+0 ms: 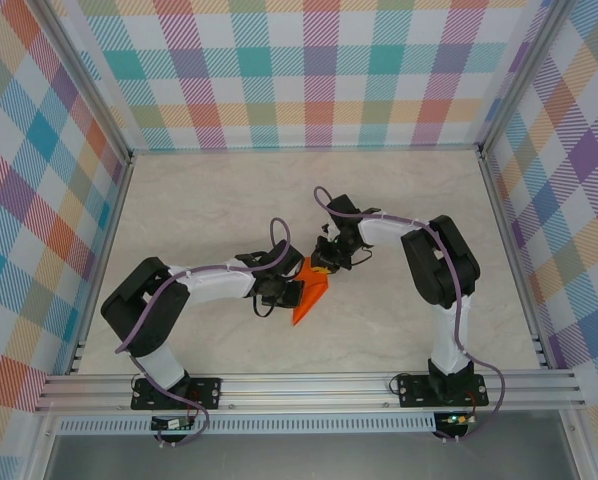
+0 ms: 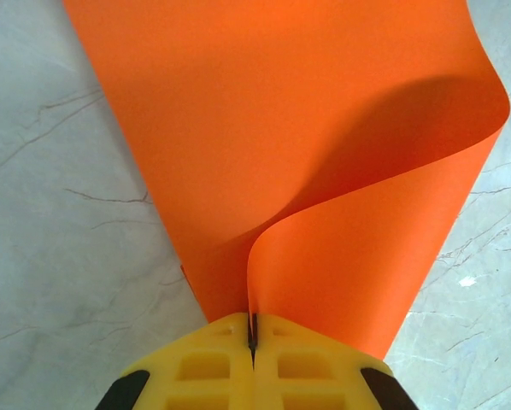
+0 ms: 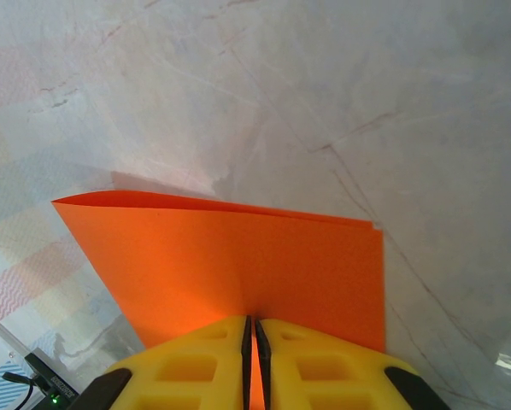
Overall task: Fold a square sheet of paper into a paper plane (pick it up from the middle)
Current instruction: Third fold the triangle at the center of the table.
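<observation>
A: Where is the paper plane, and how is it held?

B: The paper plane (image 1: 309,296) is gripped by the left arm only, over the table (image 1: 229,200). The left end effector (image 2: 252,335) is pressed together on the paper's near edge, and the sheet fans out straight ahead of its fingertips. The right end effector (image 3: 251,329) is still partly open at the paper, which is not yet pinched at the edge nearest to it, with the folded layers extending ahead to a flat far edge.

A: What could be expected to go wrong?

B: Three things can be judged likely. Ahead and to the right of the left fingertips, one layer is bowed away in a loose loop and not laid flat. If pressure were applied there, a crease could be set off the intended line. Second, the paper would be held by both end effectors at once if the right one were closed too. If they were then drawn apart or twisted against each other, the sheet could be torn at a pinch point, and if they were driven together it would be buckled. Third, only a narrow margin is caught in the left grip, so the paper could be pulled out of it.

A: Is contact with the table a concern?

B: Whether the lower tip is touching the table cannot be told. If it were dragged, the point could be bent.
</observation>
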